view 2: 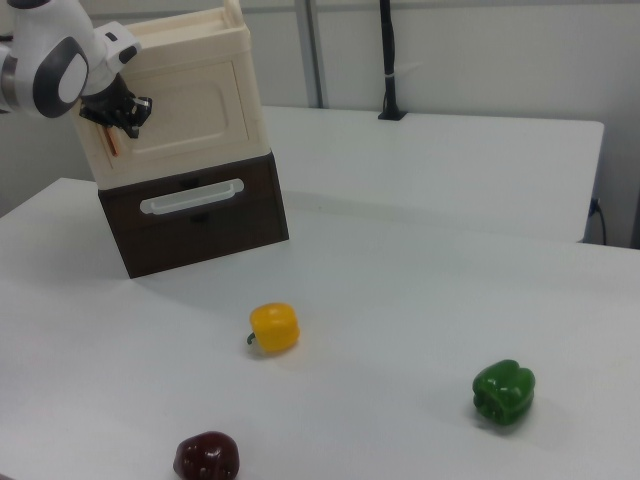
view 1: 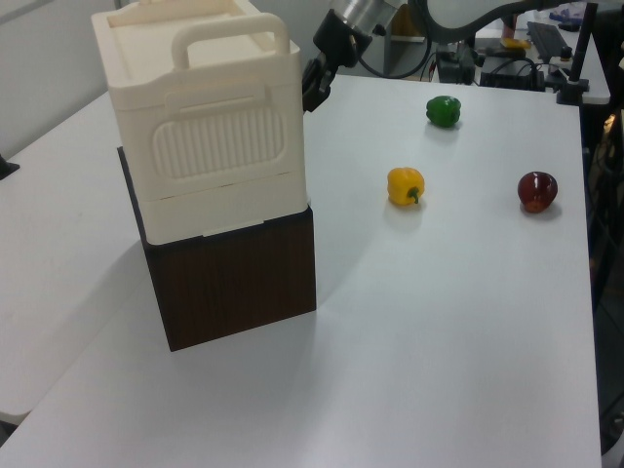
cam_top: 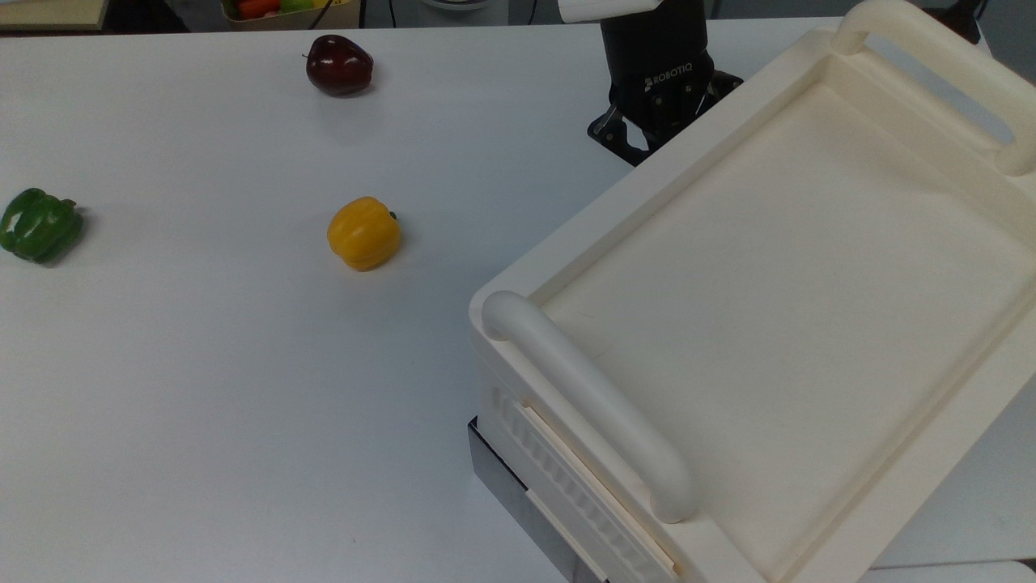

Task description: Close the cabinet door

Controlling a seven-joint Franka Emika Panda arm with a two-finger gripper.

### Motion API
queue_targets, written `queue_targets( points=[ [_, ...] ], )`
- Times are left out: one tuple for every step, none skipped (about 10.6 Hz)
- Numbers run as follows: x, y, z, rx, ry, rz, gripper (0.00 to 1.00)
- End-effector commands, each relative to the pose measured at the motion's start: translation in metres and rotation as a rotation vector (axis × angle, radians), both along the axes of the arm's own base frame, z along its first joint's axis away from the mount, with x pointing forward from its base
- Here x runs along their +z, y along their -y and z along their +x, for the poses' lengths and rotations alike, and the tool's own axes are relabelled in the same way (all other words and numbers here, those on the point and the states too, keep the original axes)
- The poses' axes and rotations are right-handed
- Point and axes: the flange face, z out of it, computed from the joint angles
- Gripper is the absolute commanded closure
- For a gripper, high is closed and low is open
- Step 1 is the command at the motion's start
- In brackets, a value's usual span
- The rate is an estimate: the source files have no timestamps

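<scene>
In the right view, from left to right: the gripper (view 2: 128, 112) presses against the cabinet door (view 2: 185, 122), which lies flush in the face of the cabinet (view 2: 215, 35), so the door looks shut. The fingers are together. Rightward, the worktop (view 2: 420, 290) offers open room; the yellow pepper (view 2: 274, 327) sits well apart.

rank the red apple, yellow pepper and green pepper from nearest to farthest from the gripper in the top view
Measured from the gripper beside the cabinet, in the top view:
1. Yellow pepper, to the lower left, mid-table.
2. Red apple, to the top view's left, near the table's far edge; a close second.
3. Green pepper, far at the top view's left edge.
</scene>
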Motion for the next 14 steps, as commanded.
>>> queue_targets(
  points=[
    [-0.002, -0.011, 0.002, -0.02, 0.04, 0.008, 1.0],
    [-0.001, -0.01, 0.0, -0.019, 0.03, 0.005, 1.0],
    [0.0, -0.006, -0.003, -0.021, 0.009, 0.001, 1.0],
    [-0.004, 0.003, -0.007, -0.021, -0.068, -0.024, 1.0],
    [0.006, 0.02, -0.013, -0.031, -0.118, -0.038, 1.0],
    [0.018, 0.046, -0.02, -0.057, -0.171, -0.041, 1.0],
    [0.027, 0.073, -0.027, -0.111, -0.241, -0.037, 1.0],
    [0.029, 0.104, -0.03, -0.201, -0.309, -0.023, 1.0],
    [0.022, 0.131, -0.035, -0.273, -0.409, -0.026, 1.0],
    [0.016, 0.161, -0.04, -0.315, -0.499, -0.036, 1.0],
    [0.018, 0.195, -0.047, -0.361, -0.551, -0.03, 1.0],
    [0.023, 0.222, -0.055, -0.396, -0.584, -0.026, 1.0],
    [0.032, 0.256, -0.064, -0.436, -0.596, -0.011, 1.0],
    [0.039, 0.283, -0.071, -0.477, -0.593, 0.006, 1.0]
  ],
)
